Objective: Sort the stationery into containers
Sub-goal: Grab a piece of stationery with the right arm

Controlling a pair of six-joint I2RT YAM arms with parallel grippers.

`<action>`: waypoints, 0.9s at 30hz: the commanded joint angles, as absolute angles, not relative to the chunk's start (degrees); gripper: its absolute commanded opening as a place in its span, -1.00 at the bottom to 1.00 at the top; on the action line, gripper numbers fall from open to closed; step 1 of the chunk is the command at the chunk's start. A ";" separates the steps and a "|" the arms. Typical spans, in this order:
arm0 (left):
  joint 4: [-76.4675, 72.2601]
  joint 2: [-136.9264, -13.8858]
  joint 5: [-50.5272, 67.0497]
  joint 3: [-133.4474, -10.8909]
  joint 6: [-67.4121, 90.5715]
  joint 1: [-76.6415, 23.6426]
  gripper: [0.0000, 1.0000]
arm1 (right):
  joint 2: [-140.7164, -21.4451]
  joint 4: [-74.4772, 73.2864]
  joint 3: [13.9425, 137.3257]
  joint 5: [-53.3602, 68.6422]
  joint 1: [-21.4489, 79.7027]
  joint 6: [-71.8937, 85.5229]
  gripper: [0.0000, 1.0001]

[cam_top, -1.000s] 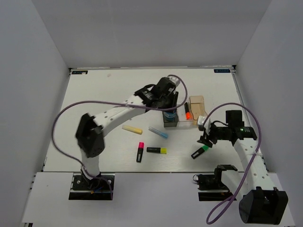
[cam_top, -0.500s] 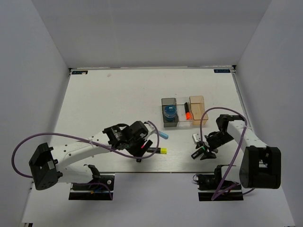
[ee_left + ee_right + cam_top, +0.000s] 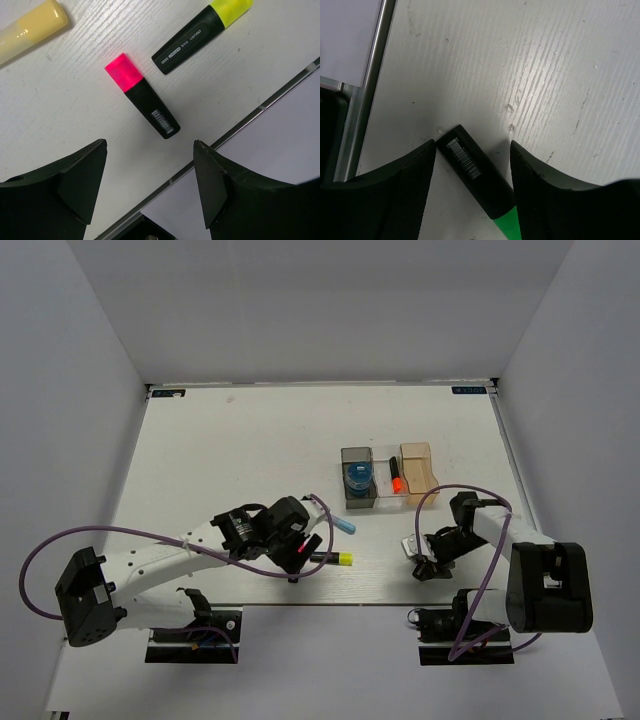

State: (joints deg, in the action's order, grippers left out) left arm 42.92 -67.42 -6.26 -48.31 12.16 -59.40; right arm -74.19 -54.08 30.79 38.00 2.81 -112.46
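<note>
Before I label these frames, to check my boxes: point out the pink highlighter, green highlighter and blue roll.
pink highlighter (image 3: pixel 147 105), left wrist view, black barrel
green highlighter (image 3: pixel 477 172), right wrist view, black barrel
blue roll (image 3: pixel 357 476), top view, upper face

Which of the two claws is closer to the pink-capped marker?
Left. The left gripper hangs open just above the pink-capped marker. The right gripper is far off to the right, open, with a finger on either side of the green-capped marker.

One highlighter (image 3: pixel 142 102) lies on the table (image 3: pixel 75 100) just ahead of the left gripper (image 3: pixel 150 145); a second highlighter (image 3: pixel 200 35) beyond, to its right; a stick (image 3: pixel 30 27) beyond, to its left. A third highlighter (image 3: pixel 475 170) lies between the right gripper (image 3: pixel 472 142)'s fingers (image 3: pixel 395 200)
</note>
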 commanded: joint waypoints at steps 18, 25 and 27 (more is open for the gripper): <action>37.79 -76.80 -3.60 -52.99 11.95 -62.66 0.60 | -82.34 -45.71 32.78 12.84 3.43 -131.66 0.10; 36.65 -78.66 -4.74 -53.70 11.51 -63.02 0.60 | -84.46 -41.58 31.20 11.08 3.51 -130.69 -0.26; 36.04 -79.01 -4.92 -54.14 11.16 -63.02 0.58 | -84.64 -41.13 30.50 10.99 3.51 -129.91 -0.65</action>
State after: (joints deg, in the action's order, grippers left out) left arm 37.98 -79.11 -4.29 -51.77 11.97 -62.72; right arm -80.36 -55.22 35.92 30.20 3.51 -112.66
